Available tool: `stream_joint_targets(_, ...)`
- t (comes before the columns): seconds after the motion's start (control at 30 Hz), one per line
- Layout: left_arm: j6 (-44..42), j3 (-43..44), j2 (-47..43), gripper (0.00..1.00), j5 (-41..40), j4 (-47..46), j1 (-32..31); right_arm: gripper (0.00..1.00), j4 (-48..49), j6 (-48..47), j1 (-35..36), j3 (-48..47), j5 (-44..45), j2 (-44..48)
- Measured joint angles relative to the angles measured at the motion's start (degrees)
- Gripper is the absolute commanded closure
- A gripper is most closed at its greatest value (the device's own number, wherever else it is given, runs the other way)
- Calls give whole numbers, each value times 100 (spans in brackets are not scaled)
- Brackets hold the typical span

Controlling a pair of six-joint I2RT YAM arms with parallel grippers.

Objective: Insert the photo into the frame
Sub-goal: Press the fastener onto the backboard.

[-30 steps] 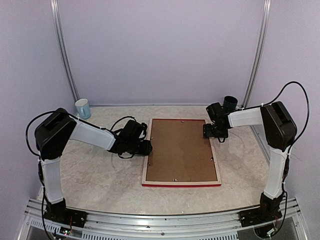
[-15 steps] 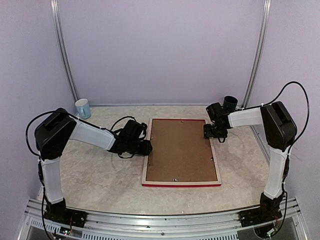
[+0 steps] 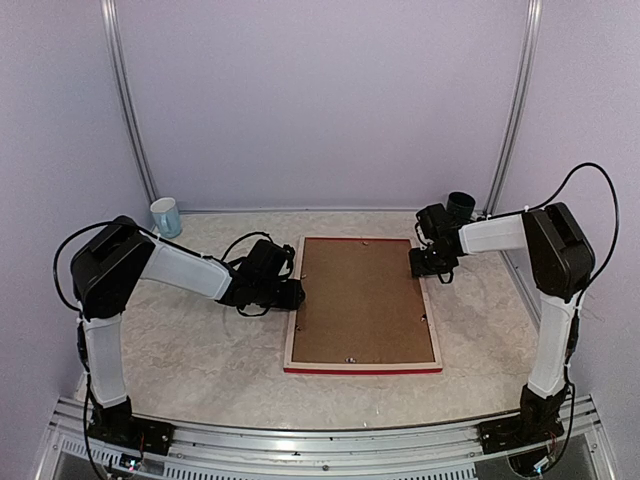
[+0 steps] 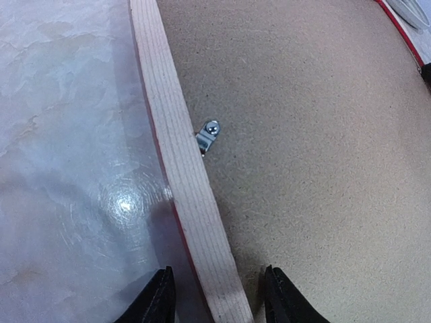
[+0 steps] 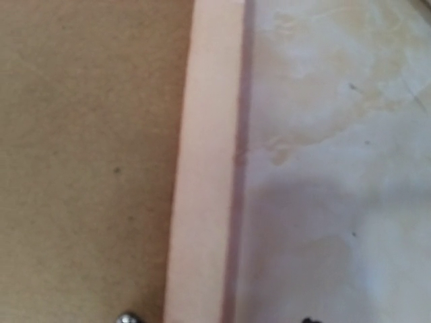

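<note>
Your right gripper point(image 3: 418, 262) has crept a little closer to the right side of the frame point(image 3: 362, 368) in the last second. It is now right at that rail, near the far corner. Its camera shows the brown board, a metal clip, the pale wood rail and the table point(image 3: 200, 350), but only a bit of one fingertip, so you cannot tell how wide it is.

Your left gripper point(image 3: 297, 293) has stayed put. Its fingers point(image 4: 156, 299) sit one on each side of the left rail, very close. You cannot tell if they squeeze it.

The frame lies face down in the same spot, with the brown backing board point(image 3: 360, 300) inside it. A small metal clip point(image 4: 209, 133) reaches over the board. You cannot see the photo in any view. It looks like both arms are getting ready to handle the frame together.
</note>
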State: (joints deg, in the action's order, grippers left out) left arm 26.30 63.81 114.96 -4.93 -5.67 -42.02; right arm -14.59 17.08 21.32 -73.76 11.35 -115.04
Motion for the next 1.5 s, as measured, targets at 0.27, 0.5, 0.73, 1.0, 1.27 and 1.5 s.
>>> stream_joint_targets(0.27,13,44,37,67,22,4,11,60,68,-186,-17,-33,-70,-46)
stream_joint_targets(0.5,33,149,98,76,4,42,22,58,81,-203,-15,-33,-42,-46)
stream_joint_targets(0.73,109,247,166,81,-92,70,22,57,109,-184,9,-2,175,-46)
stream_joint_targets(1.0,155,323,227,82,-153,66,20,56,138,-186,59,17,400,-46)
stream_joint_targets(1.27,173,365,262,83,-155,42,22,56,111,-186,144,22,737,-46)
stream_joint_targets(1.5,177,400,284,83,-155,55,20,55,42,-188,267,-28,1132,-96)
